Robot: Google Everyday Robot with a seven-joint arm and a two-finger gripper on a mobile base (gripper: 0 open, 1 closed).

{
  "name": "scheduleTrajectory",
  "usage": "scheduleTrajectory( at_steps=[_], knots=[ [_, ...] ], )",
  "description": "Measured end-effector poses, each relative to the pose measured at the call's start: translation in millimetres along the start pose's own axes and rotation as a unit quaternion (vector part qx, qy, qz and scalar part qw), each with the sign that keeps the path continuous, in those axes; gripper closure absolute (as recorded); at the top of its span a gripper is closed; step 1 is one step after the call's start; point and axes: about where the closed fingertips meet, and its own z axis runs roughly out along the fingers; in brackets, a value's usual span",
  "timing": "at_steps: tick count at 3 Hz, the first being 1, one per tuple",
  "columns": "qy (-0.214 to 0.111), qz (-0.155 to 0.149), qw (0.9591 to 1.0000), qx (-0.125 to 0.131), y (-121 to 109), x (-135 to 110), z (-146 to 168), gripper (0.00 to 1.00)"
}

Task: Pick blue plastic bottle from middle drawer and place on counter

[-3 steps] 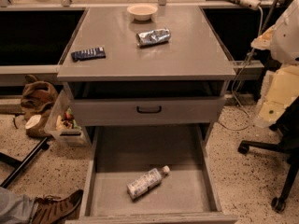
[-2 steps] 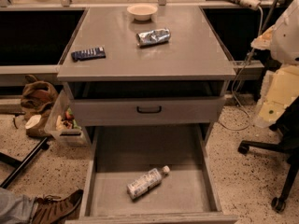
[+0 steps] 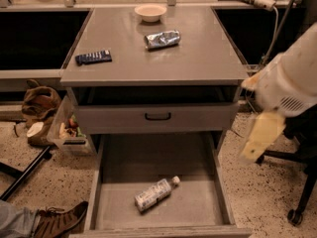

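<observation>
1. Currently the bottle (image 3: 154, 194) lies on its side near the front of the pulled-out drawer (image 3: 148, 162).
2. Off to the right hangs the gripper (image 3: 261, 135), well apart from the bottle; it is spread open.
3. A bowl (image 3: 150, 12) sits far back on the counter (image 3: 148, 66).

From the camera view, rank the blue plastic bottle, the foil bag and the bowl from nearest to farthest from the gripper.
The gripper hangs off the right side of the counter.
1. blue plastic bottle, lying in the pulled-out drawer, lower left of it.
2. foil bag, mid counter.
3. bowl, at the counter's back edge.
</observation>
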Motion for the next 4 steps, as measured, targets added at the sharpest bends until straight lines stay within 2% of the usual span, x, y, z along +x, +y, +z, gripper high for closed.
scheduleTrajectory(
  at_steps=[1,2,3,4],
  knots=[
    [-0.025,0.008,0.9987,-0.044,26,-6,96,0.00],
    [-0.043,0.025,0.9944,-0.093,57,-2,202,0.00],
    [-0.043,0.025,0.9944,-0.093,57,-2,202,0.00],
    [-0.061,0.023,0.9932,-0.097,57,-9,217,0.00]
  ],
)
